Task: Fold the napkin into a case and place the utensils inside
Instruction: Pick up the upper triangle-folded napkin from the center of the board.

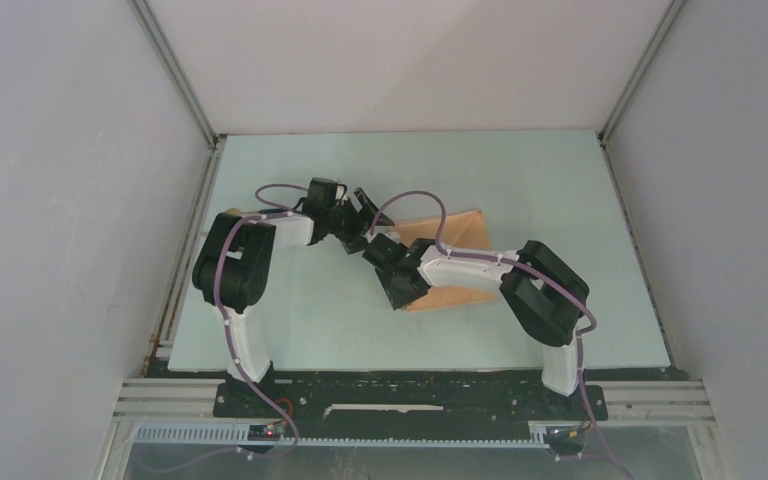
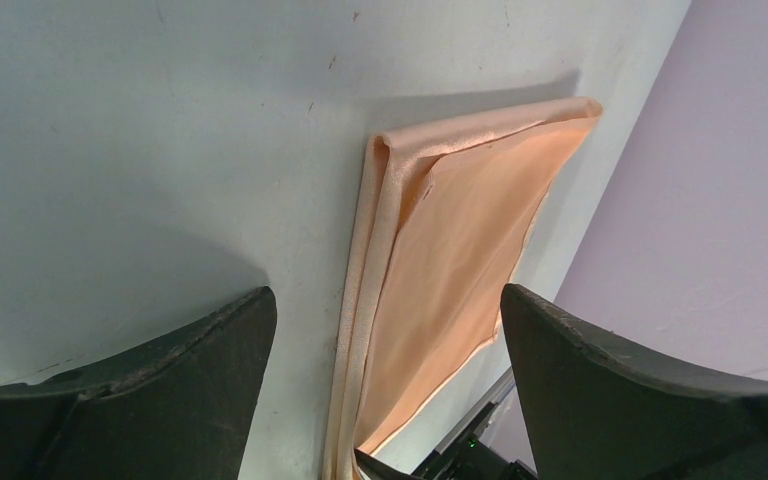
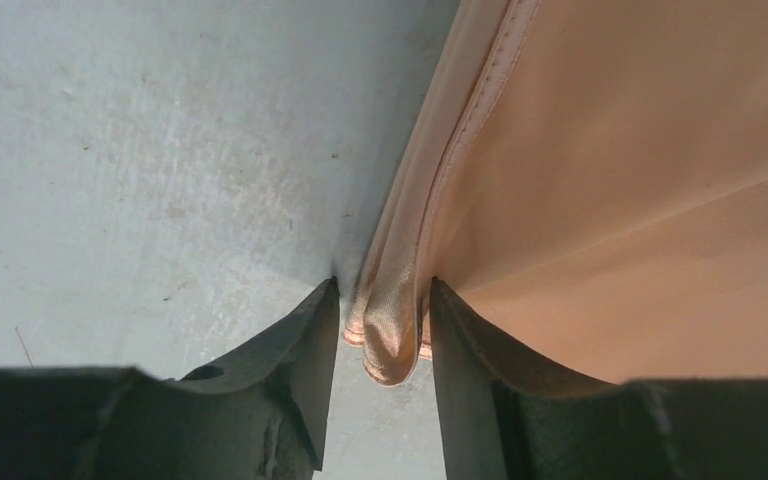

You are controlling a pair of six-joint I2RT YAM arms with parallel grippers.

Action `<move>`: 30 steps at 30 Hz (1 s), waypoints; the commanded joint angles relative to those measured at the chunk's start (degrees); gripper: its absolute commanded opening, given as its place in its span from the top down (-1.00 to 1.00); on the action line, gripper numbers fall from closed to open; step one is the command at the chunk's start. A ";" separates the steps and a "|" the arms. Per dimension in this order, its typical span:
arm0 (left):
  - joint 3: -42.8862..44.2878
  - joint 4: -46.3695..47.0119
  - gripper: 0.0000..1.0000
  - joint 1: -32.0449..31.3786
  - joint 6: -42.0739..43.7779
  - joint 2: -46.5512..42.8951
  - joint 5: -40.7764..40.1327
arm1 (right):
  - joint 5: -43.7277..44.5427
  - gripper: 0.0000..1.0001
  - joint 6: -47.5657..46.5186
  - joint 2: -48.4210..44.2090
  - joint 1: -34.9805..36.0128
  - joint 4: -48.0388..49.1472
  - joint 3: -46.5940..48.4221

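The peach napkin [image 1: 457, 228] lies folded on the table, partly under my right arm. In the left wrist view the napkin [image 2: 460, 250] shows a doubled, rolled left edge and a flat upper layer. My left gripper [image 1: 364, 220] hangs open above that edge, and in its own view the left gripper [image 2: 388, 300] has its fingers wide apart with nothing held. My right gripper [image 1: 400, 298] is at the napkin's near left corner. In its own view the right gripper [image 3: 382, 285] is open around the bunched corner of the napkin [image 3: 390, 330], with a thin gap at the left finger. The utensils are partly in view beside my left arm.
The pale green table [image 1: 290, 310] is boxed in by white walls on the left, right and back. The two arms nearly meet over the napkin's left edge. Part of my right arm [image 2: 460, 462] shows low in the left wrist view.
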 commanded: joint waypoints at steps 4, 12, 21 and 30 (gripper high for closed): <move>1.31 -0.89 -0.87 0.27 2.06 -2.23 -0.78 | 1.14 0.19 2.35 3.55 0.21 -3.88 0.69; 1.61 -0.76 -0.88 0.29 1.96 -1.68 -0.54 | 1.32 1.00 2.06 2.94 -0.74 -2.27 0.82; 0.34 0.81 -0.91 0.29 0.17 -2.36 1.14 | -7.69 1.00 -0.37 -5.90 -4.19 6.26 -3.01; -2.51 6.67 -0.95 -0.35 -4.48 -1.86 2.68 | -15.98 1.00 0.42 -10.53 -8.70 11.01 -8.11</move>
